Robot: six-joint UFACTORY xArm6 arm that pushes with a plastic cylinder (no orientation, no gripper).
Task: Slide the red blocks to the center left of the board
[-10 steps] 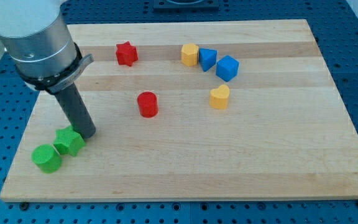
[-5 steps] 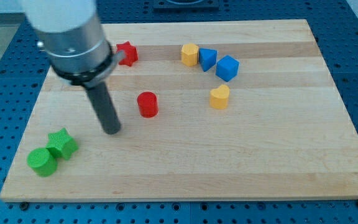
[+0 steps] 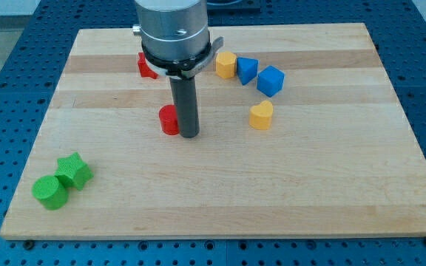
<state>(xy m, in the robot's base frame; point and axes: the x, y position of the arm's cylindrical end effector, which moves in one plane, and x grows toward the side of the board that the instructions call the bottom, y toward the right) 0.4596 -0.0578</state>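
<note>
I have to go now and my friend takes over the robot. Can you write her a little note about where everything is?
My tip is down on the board, right against the red cylinder, on its view's-right side.
The red star sits near the view's top, partly hidden behind the arm.
Done: nothing yet; neither red block is at the center left.
Left: push the cylinder toward the view's left, then bring the star down and left to join it.

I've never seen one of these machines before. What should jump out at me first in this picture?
First, the big grey arm coming down from the view's top, ending in a dark rod whose tip stands right beside the red cylinder, on its right, near the board's middle. A red star peeks out behind the arm. Blue and yellow blocks cluster upper right; two green blocks sit at the lower left.
</note>
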